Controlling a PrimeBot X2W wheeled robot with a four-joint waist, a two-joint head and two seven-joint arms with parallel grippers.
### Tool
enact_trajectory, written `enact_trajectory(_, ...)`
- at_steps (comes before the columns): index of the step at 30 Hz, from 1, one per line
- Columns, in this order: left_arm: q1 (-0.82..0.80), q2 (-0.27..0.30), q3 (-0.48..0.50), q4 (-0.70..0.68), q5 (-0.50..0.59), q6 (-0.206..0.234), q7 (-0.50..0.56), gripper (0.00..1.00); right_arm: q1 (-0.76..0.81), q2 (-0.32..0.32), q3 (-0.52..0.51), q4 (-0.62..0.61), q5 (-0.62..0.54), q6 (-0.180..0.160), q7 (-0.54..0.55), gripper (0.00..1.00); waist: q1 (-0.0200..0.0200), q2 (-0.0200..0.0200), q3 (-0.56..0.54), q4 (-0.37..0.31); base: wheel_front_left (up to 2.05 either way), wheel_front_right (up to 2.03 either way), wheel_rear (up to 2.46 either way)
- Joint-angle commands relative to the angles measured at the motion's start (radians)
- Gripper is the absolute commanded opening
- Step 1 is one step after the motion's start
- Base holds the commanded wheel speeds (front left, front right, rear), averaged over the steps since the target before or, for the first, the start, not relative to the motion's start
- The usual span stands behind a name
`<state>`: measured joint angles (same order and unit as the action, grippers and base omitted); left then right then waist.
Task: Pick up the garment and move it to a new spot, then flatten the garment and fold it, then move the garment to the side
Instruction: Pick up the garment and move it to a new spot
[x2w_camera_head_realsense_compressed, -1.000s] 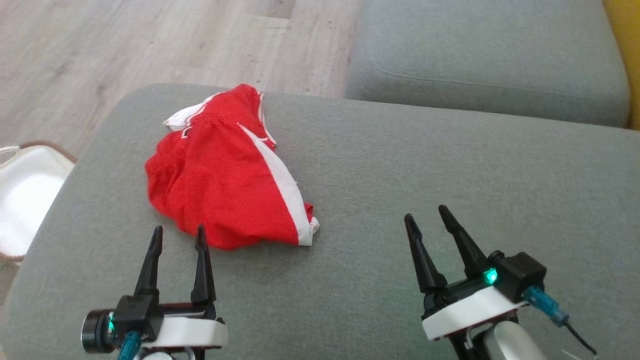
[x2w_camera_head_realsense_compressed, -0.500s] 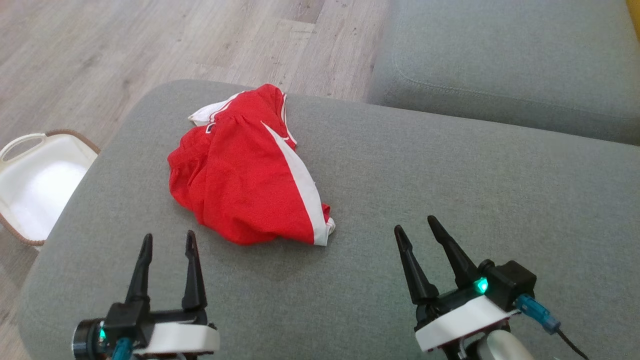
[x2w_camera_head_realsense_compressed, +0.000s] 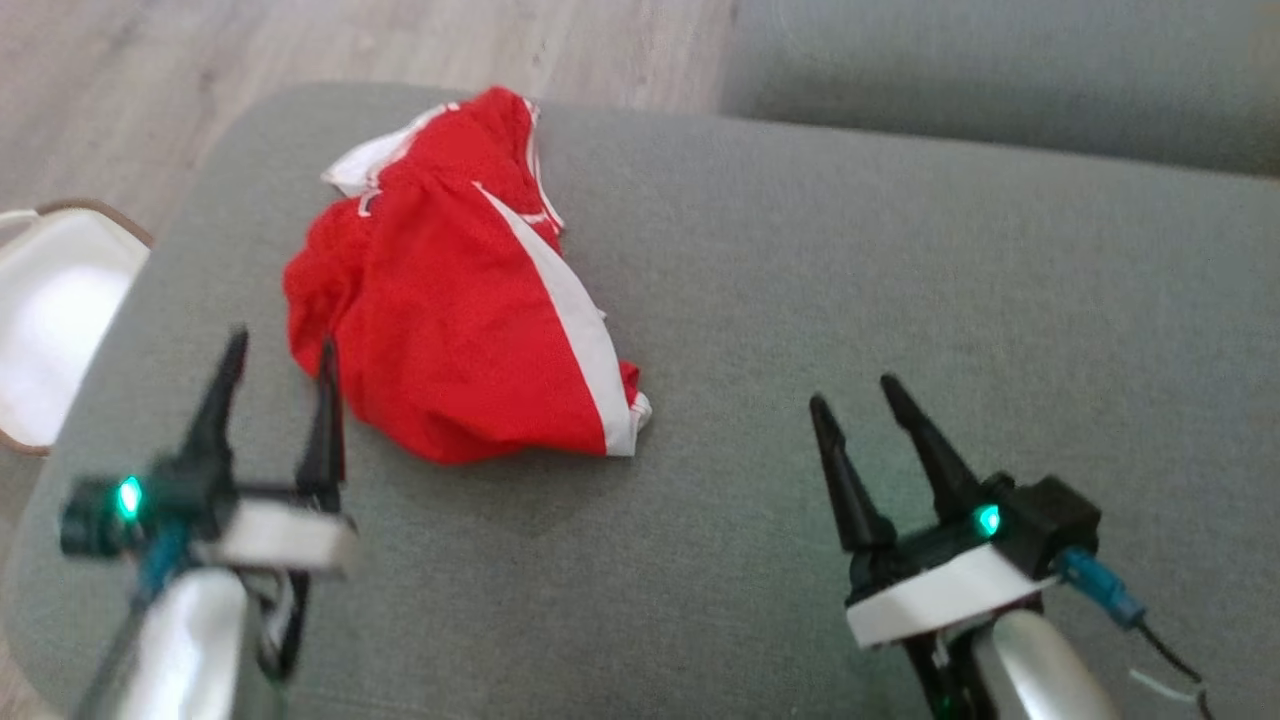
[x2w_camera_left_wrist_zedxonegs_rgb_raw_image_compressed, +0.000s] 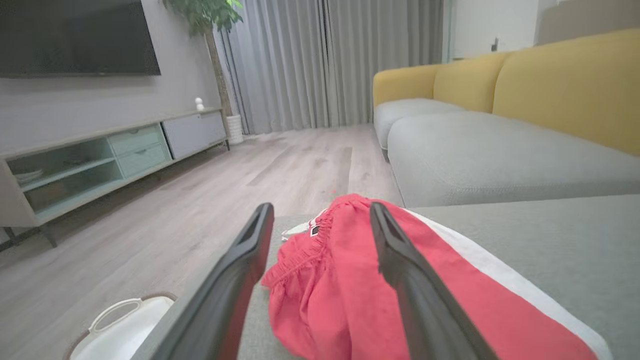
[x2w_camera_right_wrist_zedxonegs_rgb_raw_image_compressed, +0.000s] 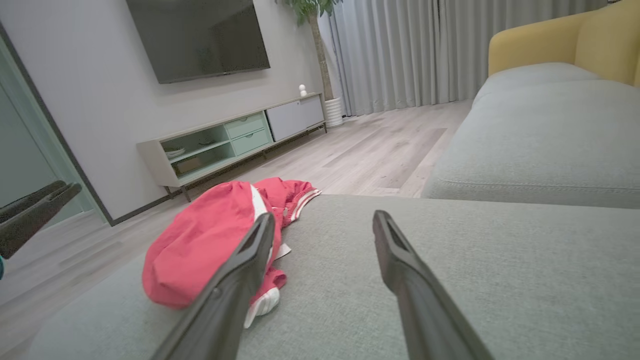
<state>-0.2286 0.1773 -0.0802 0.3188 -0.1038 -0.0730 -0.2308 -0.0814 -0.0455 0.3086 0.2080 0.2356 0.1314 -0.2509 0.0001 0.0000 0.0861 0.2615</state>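
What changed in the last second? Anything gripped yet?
The left end effector advanced toward the red garment; its open fingers now sit at the garment's left edge, nothing gripped. The head view also shifted. The right end effector stayed open and back, and the garment stayed crumpled on the grey cushion.

The garment (x2w_camera_head_realsense_compressed: 450, 320) is bright red with a broad white side stripe and thin white piping. The cushion (x2w_camera_head_realsense_compressed: 800, 300) under the garment is plain grey. Left of the garment, the basket (x2w_camera_head_realsense_compressed: 60, 300) is white with a brown rim. Beyond the garment, the floor (x2w_camera_head_realsense_compressed: 300, 40) is pale wood-grain and the sofa back (x2w_camera_left_wrist_zedxonegs_rgb_raw_image_compressed: 565, 85) mustard yellow. The left claw (x2w_camera_head_realsense_compressed: 280, 345) and right claw (x2w_camera_head_realsense_compressed: 855, 395) have black fingers and green lights.
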Motion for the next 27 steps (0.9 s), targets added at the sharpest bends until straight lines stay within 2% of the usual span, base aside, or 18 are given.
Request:
enact_trajectory(1, -0.088, 0.031, 0.034, -0.01, -0.011, -0.009, 0.016, 1.0, -0.046, -0.005, 0.011, -0.039, -0.006, -0.001, -0.011, 1.0, -0.0001, 0.0, 0.05, -0.031, 0.0, 0.0, 0.0)
enact_trajectory(4, -0.228, 0.085, -0.001, 0.092, -0.037, -0.044, 0.111, 1.0, -0.063, -0.005, -0.007, -0.04, -0.022, -0.001, -0.011, 1.0, -0.0001, 0.0, 0.093, -0.051, 0.0, 0.0, 0.0)
enact_trajectory(7, -0.352, 0.139, -0.061, 0.195, -0.067, -0.055, 0.196, 1.0, -0.086, -0.005, -0.011, -0.041, -0.038, -0.001, -0.011, 1.0, -0.0001, 0.0, 0.127, -0.078, 0.0, 0.0, 0.0)
enact_trajectory(11, -0.465, 0.193, -0.184, 0.301, -0.2, -0.057, 0.312, 1.0, -0.116, -0.005, -0.027, -0.052, -0.037, -0.001, -0.011, 1.0, -0.0001, 0.0, 0.166, -0.115, 0.0, 0.0, 0.0)
enact_trajectory(15, -0.534, 0.25, -0.287, 0.365, -0.326, -0.057, 0.407, 1.0, -0.141, -0.005, -0.035, -0.06, -0.036, -0.001, -0.011, 1.0, -0.0001, 0.0, 0.2, -0.144, 0.0, 0.0, 0.0)
enact_trajectory(22, -0.57, 0.301, -0.419, 0.419, -0.49, -0.058, 0.506, 1.0, -0.16, -0.005, -0.04, -0.069, -0.029, -0.001, -0.011, 1.0, -0.0001, 0.0, 0.231, -0.171, 0.0, 0.0, 0.0)
enact_trajectory(23, -0.571, 0.307, -0.434, 0.422, -0.508, -0.058, 0.511, 0.74, -0.161, -0.005, -0.041, -0.07, -0.029, -0.001, -0.011, 1.0, -0.0001, 0.0, 0.232, -0.173, 0.0, 0.0, 0.0)
enact_trajectory(24, -0.574, 0.313, -0.447, 0.424, -0.524, -0.058, 0.512, 0.18, -0.162, -0.005, -0.043, -0.07, -0.028, -0.001, -0.011, 1.0, -0.0001, 0.0, 0.233, -0.174, 0.0, 0.0, 0.0)
enact_trajectory(25, -0.577, 0.319, -0.46, 0.423, -0.537, -0.058, 0.507, 0.0, -0.163, -0.005, -0.044, -0.069, -0.028, -0.001, -0.011, 1.0, -0.0001, 0.0, 0.233, -0.174, 0.0, 0.0, 0.0)
enact_trajectory(27, -0.581, 0.324, -0.467, 0.423, -0.548, -0.058, 0.494, 0.0, -0.164, -0.005, -0.046, -0.068, -0.027, -0.001, -0.011, 1.0, -0.0001, 0.0, 0.232, -0.173, 0.0, 0.0, 0.0)
